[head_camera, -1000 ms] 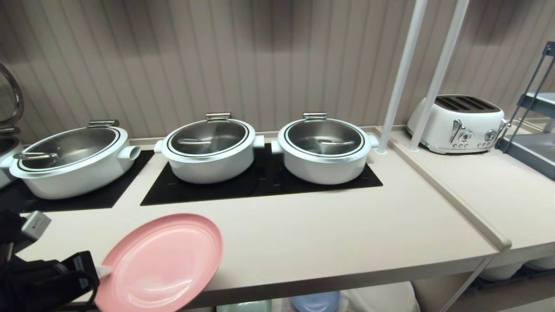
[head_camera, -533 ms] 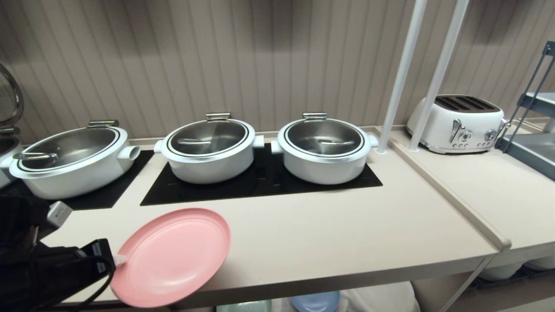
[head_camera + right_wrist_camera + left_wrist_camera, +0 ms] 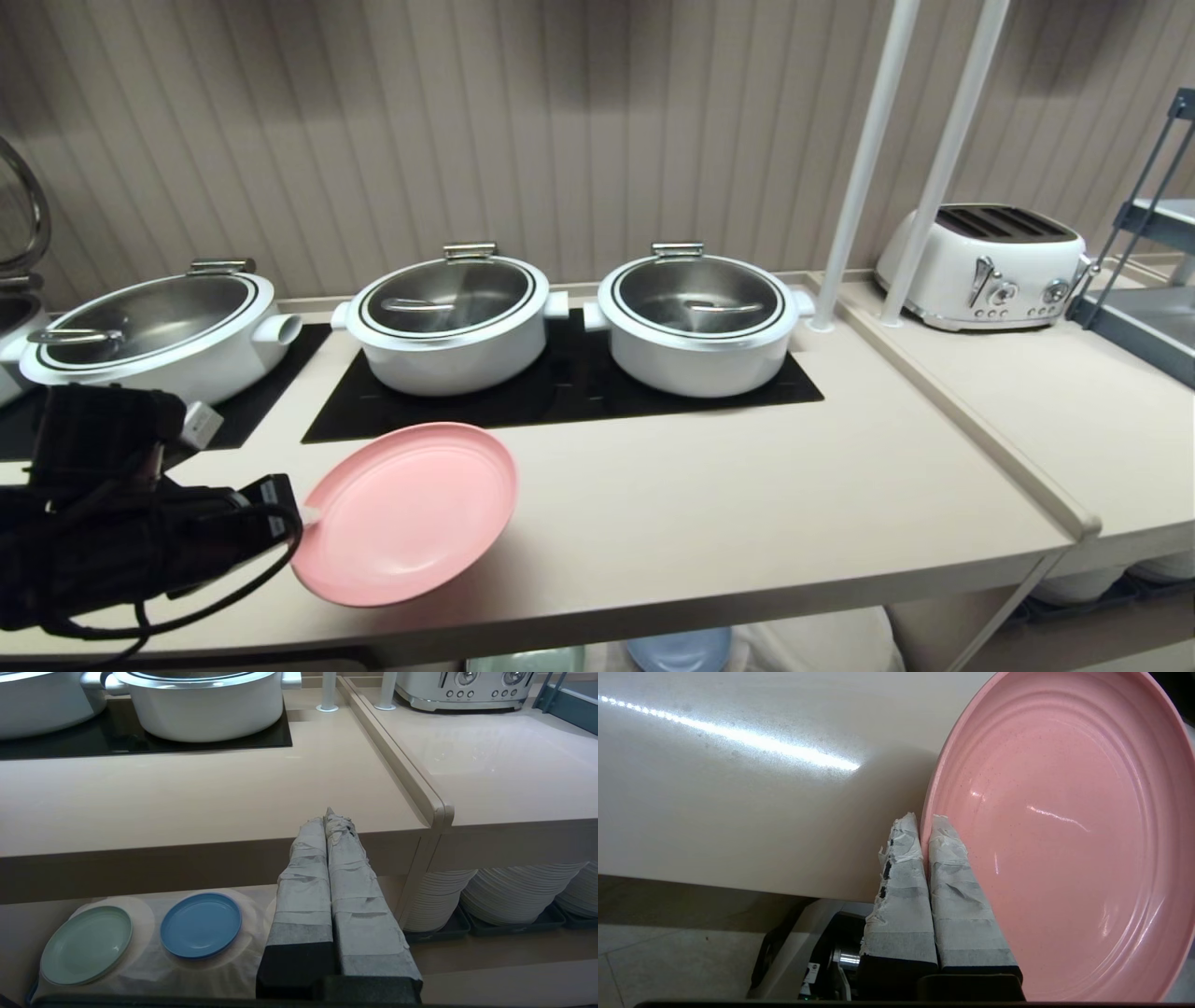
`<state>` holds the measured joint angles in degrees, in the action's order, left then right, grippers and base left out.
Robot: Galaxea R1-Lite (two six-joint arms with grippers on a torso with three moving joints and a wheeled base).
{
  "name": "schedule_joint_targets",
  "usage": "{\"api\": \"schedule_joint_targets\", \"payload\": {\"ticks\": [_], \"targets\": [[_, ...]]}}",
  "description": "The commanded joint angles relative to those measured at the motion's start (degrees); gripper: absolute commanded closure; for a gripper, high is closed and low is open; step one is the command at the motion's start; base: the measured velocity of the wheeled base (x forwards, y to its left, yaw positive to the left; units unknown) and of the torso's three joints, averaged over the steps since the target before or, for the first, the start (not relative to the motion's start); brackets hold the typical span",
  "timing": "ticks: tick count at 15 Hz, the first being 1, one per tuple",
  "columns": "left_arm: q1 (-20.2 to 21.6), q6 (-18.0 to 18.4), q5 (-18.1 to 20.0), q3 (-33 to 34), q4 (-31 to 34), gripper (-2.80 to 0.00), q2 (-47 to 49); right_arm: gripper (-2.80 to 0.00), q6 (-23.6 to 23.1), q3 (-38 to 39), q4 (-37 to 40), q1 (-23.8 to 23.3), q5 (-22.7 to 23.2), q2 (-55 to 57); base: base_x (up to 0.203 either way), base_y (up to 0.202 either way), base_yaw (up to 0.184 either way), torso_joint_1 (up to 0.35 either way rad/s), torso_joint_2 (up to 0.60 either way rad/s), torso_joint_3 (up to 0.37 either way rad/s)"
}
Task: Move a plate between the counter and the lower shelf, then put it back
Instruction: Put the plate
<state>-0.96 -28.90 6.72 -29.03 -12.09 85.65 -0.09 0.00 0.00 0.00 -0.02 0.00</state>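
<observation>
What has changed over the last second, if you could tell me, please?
The left hand, shut on the rim of the pink plate, has carried it farther in over the counter, toward the hob panel, and tipped it flatter. The pots, the toaster and the parked right hand have not moved.

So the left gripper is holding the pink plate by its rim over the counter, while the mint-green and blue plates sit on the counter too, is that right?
Not quite: the right wrist view shows the mint-green plate and blue plate on the lower shelf. The left gripper does hold the pink plate over the counter.
</observation>
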Motion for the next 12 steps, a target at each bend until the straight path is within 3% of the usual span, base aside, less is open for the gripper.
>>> {"api": "schedule_joint_targets", "payload": {"ticks": [1,7,12], "targets": [[-0.05,-0.19,0.20,0.02,-0.34,0.00,1.90,0.00,0.00,0.00,0.00,-0.03,0.02,0.00,0.000,0.000,0.000,0.000,0.00,0.000],[0.16,-0.20,1.31,-0.40,-8.44,0.00,9.30,0.00,0.00,0.00,0.00,-0.04,-0.01,0.00,0.000,0.000,0.000,0.000,0.00,0.000],[-0.01,0.16,1.37,-0.42,-9.27,0.00,11.34,0.00,0.00,0.00,0.00,-0.09,0.00,0.00,0.000,0.000,0.000,0.000,0.00,0.000]]}}
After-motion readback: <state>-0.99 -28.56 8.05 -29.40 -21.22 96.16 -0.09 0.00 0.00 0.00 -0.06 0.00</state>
